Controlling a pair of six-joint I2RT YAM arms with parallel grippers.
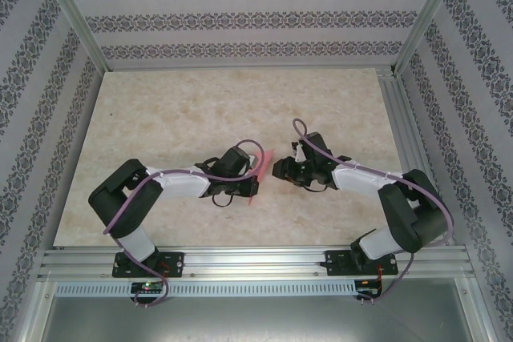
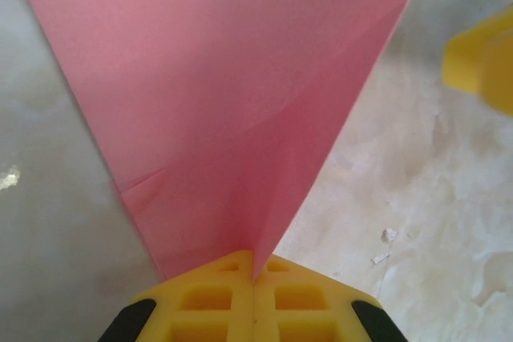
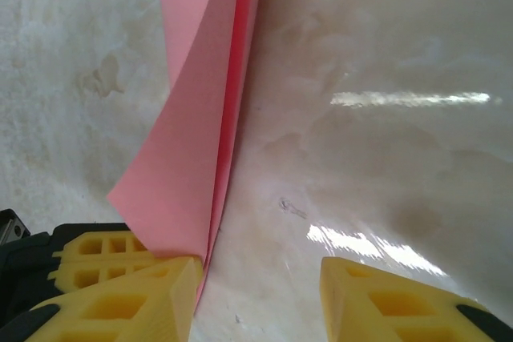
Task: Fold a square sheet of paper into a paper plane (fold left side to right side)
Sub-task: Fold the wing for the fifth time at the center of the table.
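Note:
The square sheet of paper (image 2: 224,102) is pink and folded, with a crease down its length, and stands up off the table. My left gripper (image 2: 255,268) is shut on its lower edge, the yellow jaws pressed together with the paper pinched between them. In the top view the paper (image 1: 261,167) sits between the left gripper (image 1: 248,172) and the right gripper (image 1: 278,171), near the table's middle. My right gripper (image 3: 256,290) is open. Its left finger (image 3: 136,298) stands right beside the paper (image 3: 192,158), and nothing is between the jaws.
The beige marbled table (image 1: 200,110) extends far behind both arms. Patterned walls and aluminium rails (image 1: 256,258) enclose it. A yellow finger of the right gripper (image 2: 485,62) shows in the left wrist view.

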